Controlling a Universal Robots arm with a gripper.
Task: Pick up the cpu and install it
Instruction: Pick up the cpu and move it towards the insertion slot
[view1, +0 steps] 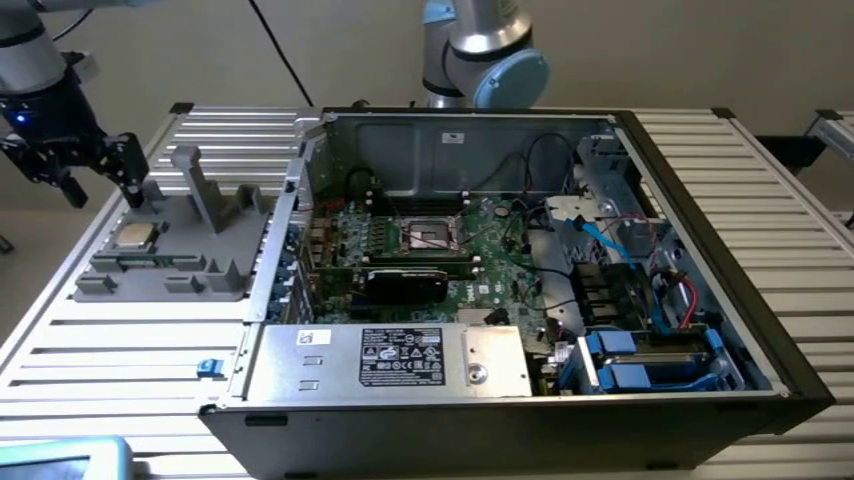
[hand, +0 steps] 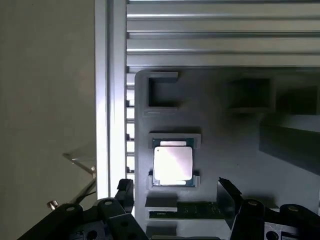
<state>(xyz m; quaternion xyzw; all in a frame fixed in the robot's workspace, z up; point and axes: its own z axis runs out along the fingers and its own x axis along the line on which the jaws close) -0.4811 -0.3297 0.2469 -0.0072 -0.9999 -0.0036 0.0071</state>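
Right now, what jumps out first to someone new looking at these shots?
The big open computer case fills the middle of the exterior view, with its green board and bare black socket exposed. On the exterior view's left, a grey tray holds the small silvery cpu, untouched. The arm's fingers hang spread open over that tray, close to the cpu.

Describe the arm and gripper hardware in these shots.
The arm has silver-grey cylindrical links and a light blue joint cap. A thin black cable runs near it. The gripper is black and blocky with a small blue light, and has two black fingers with bolted mounts.
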